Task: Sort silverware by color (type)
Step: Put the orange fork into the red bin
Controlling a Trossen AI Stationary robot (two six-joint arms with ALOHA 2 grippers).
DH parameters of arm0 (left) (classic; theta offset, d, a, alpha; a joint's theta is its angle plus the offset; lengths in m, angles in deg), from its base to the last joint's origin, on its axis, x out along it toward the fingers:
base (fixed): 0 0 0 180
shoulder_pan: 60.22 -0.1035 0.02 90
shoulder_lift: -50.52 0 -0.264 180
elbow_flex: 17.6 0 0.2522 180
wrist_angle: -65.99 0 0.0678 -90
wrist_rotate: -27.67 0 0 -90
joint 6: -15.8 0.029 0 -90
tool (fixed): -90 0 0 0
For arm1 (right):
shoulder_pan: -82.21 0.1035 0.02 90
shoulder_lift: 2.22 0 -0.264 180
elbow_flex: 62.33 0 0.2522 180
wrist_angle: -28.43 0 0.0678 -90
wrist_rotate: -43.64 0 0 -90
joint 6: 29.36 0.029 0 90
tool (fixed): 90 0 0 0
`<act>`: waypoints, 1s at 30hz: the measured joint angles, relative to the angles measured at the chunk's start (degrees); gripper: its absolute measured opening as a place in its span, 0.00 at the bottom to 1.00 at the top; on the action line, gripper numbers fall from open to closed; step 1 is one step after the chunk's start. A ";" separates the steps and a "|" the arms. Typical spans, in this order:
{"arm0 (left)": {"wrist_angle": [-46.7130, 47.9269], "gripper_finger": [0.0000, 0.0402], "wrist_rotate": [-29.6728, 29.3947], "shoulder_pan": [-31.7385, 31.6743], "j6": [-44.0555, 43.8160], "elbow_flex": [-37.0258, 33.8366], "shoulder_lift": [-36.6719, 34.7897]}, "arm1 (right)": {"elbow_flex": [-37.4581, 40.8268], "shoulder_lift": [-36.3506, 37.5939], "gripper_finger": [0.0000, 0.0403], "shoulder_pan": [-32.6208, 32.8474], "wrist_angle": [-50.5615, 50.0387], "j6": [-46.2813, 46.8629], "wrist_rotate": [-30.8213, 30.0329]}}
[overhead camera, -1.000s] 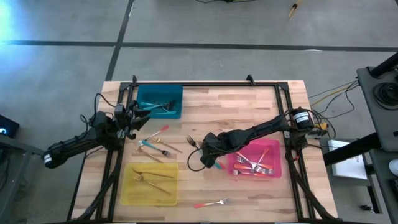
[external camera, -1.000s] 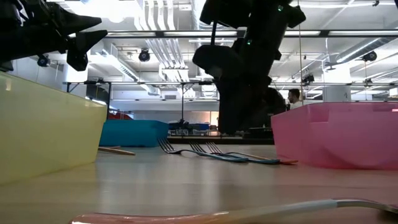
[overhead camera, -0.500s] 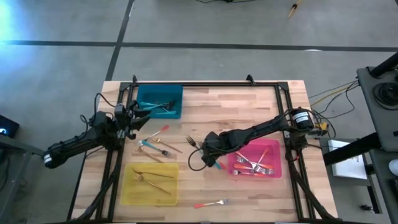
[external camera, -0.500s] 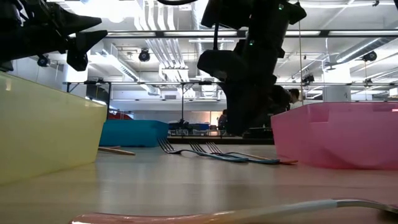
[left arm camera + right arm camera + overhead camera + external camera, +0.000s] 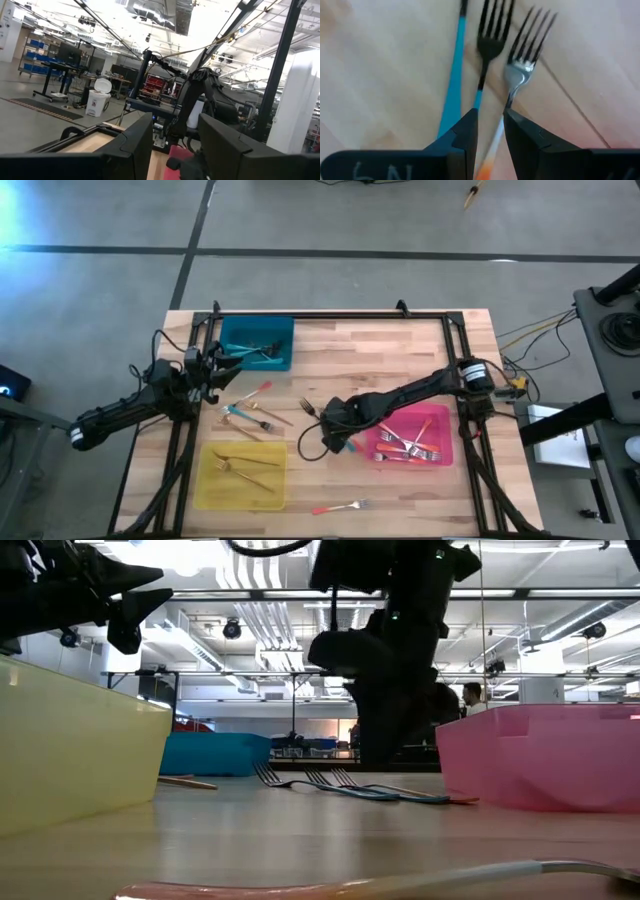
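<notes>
The wooden table [image 5: 400, 350] holds teal, pink and yellow trays. The right gripper [image 5: 490, 131], jaws narrow, hangs over forks [image 5: 490, 45]. The left gripper [image 5: 175, 145] waits open. Behind is a big workshop.

Wooden table [image 5: 330, 350] carries three trays: teal tray [image 5: 257, 343] at far left, yellow tray [image 5: 240, 476] near left, pink tray [image 5: 412, 436] right.

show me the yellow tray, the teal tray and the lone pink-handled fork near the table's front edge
yellow tray [image 5: 205, 490], high view, bare floor near its left wall
teal tray [image 5: 235, 336], high view, bare floor, left part
pink-handled fork [image 5: 341, 506], high view, mid shaft
</notes>
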 joint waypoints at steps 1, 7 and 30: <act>-0.02 0.35 0.00 0.00 0.01 0.00 -0.01 | -1.46 -1.02 0.21 0.02 -2.15 -1.39 0.15; -0.01 0.35 0.00 0.00 0.01 -0.01 0.01 | -9.96 -5.99 0.21 -1.01 -15.27 -5.31 -0.97; -0.01 0.35 0.00 0.00 0.01 -0.01 0.01 | -11.22 -8.67 0.21 -2.29 -13.60 -9.76 3.80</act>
